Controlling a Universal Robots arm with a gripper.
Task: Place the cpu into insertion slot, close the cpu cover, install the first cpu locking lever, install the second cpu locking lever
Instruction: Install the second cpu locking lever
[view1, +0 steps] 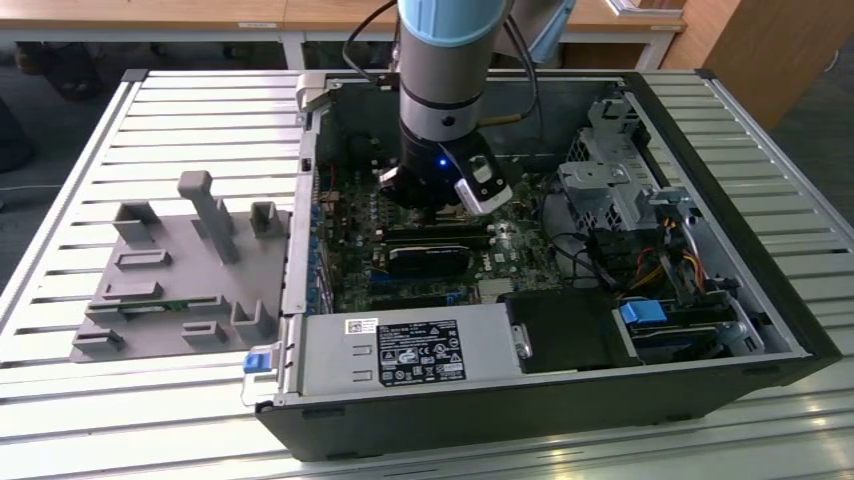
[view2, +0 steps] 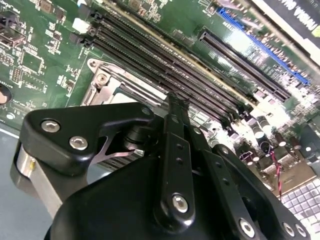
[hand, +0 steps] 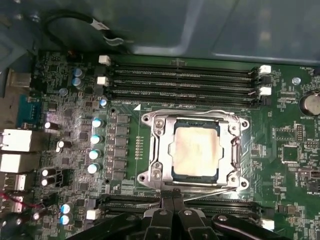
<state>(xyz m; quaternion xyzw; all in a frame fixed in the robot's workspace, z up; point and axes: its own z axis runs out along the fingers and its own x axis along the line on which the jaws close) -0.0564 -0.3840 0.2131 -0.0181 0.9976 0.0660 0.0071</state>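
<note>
Now the gripper (hand: 172, 207) hangs low over the green motherboard (hand: 280, 130), inside the open computer case (view1: 694, 230) that lies on a slatted table (view1: 147, 110). In the first wrist view its black fingers (hand: 165, 205) are pressed together with nothing between them, and their tips stand just beside the edge of the insertion slot (hand: 150, 150). The cpu (hand: 195, 150) lies flat in this slot, its dull silver top facing up. The cpu cover (hand: 234, 145) is down around the chip, and thin wire levers (hand: 190, 114) run along the frame sides. Long black memory slots (hand: 180, 80) lie beside the socket. In the exterior view a grey holder tray (view1: 160, 270) rests on the table, at the case's left.
</note>
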